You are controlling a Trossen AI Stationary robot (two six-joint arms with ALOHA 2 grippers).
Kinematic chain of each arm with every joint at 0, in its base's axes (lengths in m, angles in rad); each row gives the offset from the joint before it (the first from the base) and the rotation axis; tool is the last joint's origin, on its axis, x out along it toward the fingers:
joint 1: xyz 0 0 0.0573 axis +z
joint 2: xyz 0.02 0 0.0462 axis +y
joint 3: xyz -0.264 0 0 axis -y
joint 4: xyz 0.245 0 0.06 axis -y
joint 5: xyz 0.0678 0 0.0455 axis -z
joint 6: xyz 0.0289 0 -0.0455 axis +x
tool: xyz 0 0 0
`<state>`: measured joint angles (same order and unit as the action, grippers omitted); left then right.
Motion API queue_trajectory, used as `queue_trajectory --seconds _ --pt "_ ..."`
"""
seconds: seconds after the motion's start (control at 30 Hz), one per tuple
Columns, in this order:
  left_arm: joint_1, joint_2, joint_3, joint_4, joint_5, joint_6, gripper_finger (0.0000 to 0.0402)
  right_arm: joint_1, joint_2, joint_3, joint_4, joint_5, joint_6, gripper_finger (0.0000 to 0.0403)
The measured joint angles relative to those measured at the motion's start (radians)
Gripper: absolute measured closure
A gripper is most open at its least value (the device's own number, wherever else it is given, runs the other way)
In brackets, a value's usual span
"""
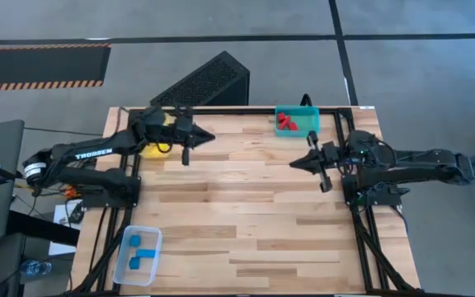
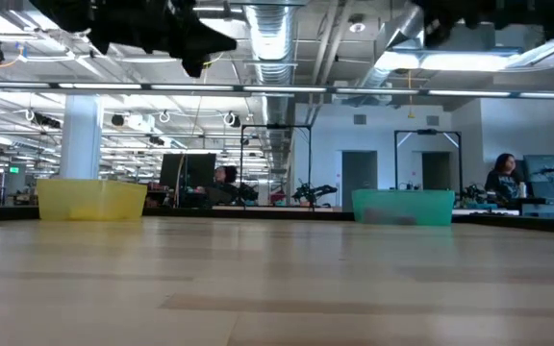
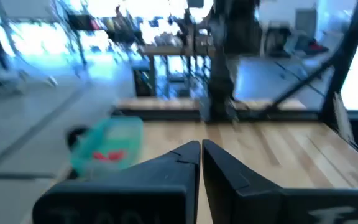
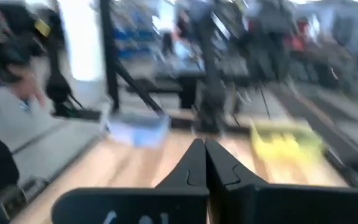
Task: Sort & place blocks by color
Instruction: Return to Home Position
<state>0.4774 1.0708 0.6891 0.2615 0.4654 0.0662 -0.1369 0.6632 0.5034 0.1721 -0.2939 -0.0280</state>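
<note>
Red blocks (image 1: 285,124) lie inside the teal bin (image 1: 308,122) at the table's far edge; they also show in the left wrist view (image 3: 109,155). Blue blocks (image 1: 143,252) lie in the clear bin (image 1: 130,268) at the near left corner. Yellow blocks show blurred in the yellow bin in the right wrist view. The yellow bin (image 1: 151,149) is mostly hidden under the left arm. My left gripper (image 1: 209,136) hangs above the table's far left part, shut and empty (image 3: 201,147). My right gripper (image 1: 293,163) hangs above the table's right part, pointing left, shut and empty (image 4: 204,144).
The bare wooden tabletop (image 1: 237,214) stretches between the two arms and toward the near edge. A black perforated box (image 1: 204,82) stands beyond the far edge. In the low view the yellow bin (image 2: 89,200) and the teal bin (image 2: 402,206) stand on the far side.
</note>
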Motion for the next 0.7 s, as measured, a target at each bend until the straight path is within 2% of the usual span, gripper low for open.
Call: queue_trajectory --seconds 0.1,0.23,0.37,0.47,0.57,0.7 --pt "0.035 -0.081 0.0 -0.01 -0.006 0.035 0.0394 -0.012 -0.068 -0.001 -0.102 0.012 0.057 0.0395" --pt "0.097 -0.166 -0.013 -0.076 -0.007 0.058 0.0394 -0.01 -0.135 0.0 -0.138 0.003 0.011 0.0397" --pt "0.105 -0.224 -0.112 -0.041 -0.01 0.013 0.0395 -0.004 -0.215 -0.002 -0.218 0.004 -0.022 0.0398" --pt "0.056 -0.242 -0.211 0.012 -0.09 -0.027 0.04 -0.018 -0.273 -0.049 -0.258 0.006 0.017 0.0399" --pt "-0.016 -0.242 -0.269 0.036 -0.186 -0.031 0.0399 -0.025 -0.337 -0.121 -0.201 0.006 0.082 0.04" --pt "-0.102 -0.233 -0.294 0.046 -0.255 -0.032 0.0401 -0.023 -0.385 -0.236 0.022 0.019 0.187 0.04"
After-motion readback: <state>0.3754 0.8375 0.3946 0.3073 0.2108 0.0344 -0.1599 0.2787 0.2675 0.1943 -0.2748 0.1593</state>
